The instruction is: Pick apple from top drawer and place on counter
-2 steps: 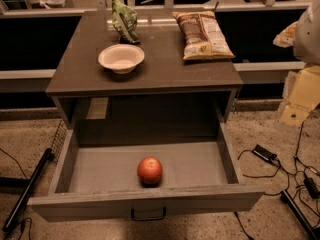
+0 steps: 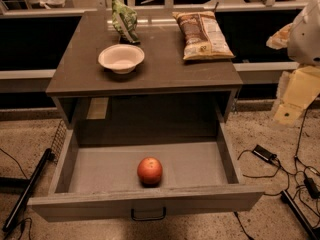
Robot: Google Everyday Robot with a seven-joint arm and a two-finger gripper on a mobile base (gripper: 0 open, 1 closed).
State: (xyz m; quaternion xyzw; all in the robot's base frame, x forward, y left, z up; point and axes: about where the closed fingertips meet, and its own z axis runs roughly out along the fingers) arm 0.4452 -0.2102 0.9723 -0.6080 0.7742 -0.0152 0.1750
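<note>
The apple is small, round and red-orange. It lies on the grey floor of the top drawer, near the front wall and a little left of the middle. The drawer is pulled fully open, with its dark handle at the front. The counter is the dark brown-grey cabinet top above it. My gripper hangs at the right edge of the view, beside the cabinet and about level with the counter's front edge. It is well to the right of and above the apple and holds nothing that I can see.
On the counter stand a white bowl at the left, a green bag at the back and a brown chip bag at the right. Cables and a small black box lie on the speckled floor to the right. A dark bar lies to the left.
</note>
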